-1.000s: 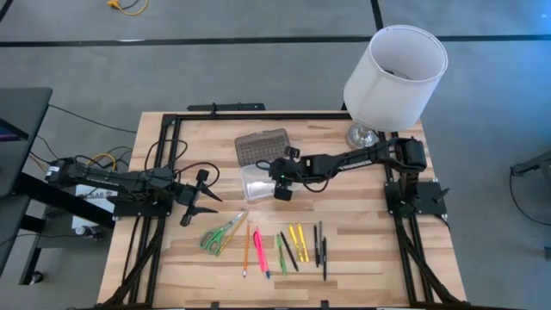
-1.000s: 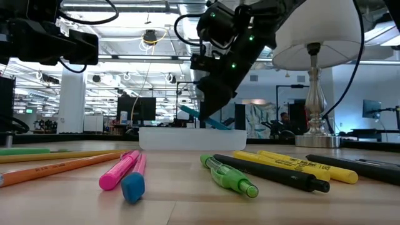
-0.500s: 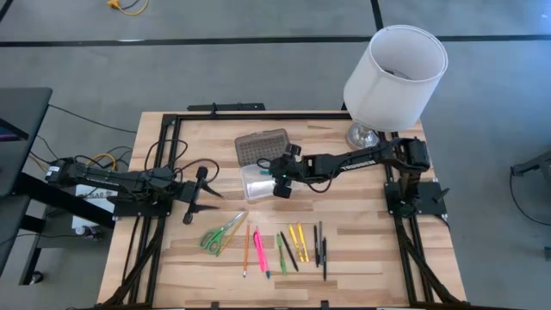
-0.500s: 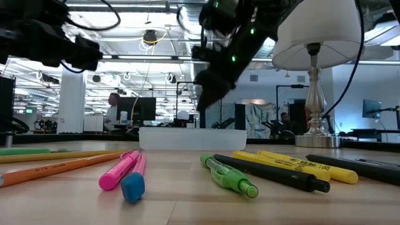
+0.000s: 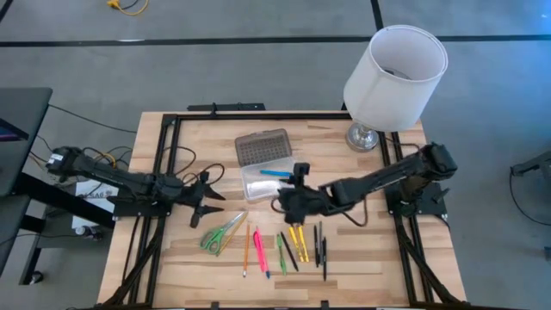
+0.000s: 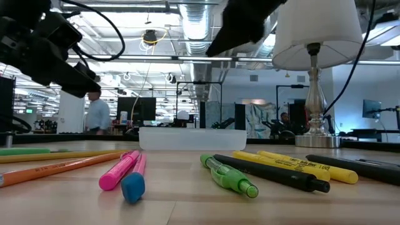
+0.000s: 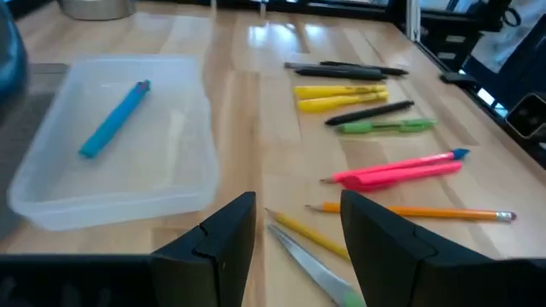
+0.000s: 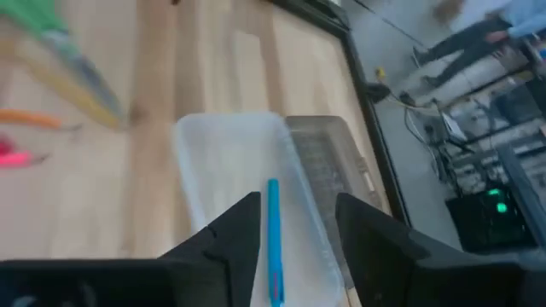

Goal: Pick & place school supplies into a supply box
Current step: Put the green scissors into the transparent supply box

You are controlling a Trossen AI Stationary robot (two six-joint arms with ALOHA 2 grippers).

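The supply box, a clear tray (image 5: 258,183) with its ribbed grey lid (image 5: 263,146) lying open behind it, sits mid-table. A blue pen (image 7: 115,118) lies inside it. Green-handled scissors (image 5: 222,232) and a row of pens and pencils (image 5: 288,248) lie flat near the front edge. My right gripper (image 5: 281,204) hovers open, raised above the table just in front of the box, with nothing between its fingers (image 8: 230,239). My left gripper (image 5: 213,196) stands open left of the box, above the scissors' blades (image 7: 311,269).
A white lamp (image 5: 394,69) stands at the table's far right corner. A black frame (image 5: 164,172) runs along the table's edges. People move in the room beyond the table. Bare wood lies left of the scissors.
My right gripper has opened and let go of the blue pen, which now lies in the box. It has then risen and drawn back toward the table's near edge. My left gripper has tipped downward and shifted a little toward the box.
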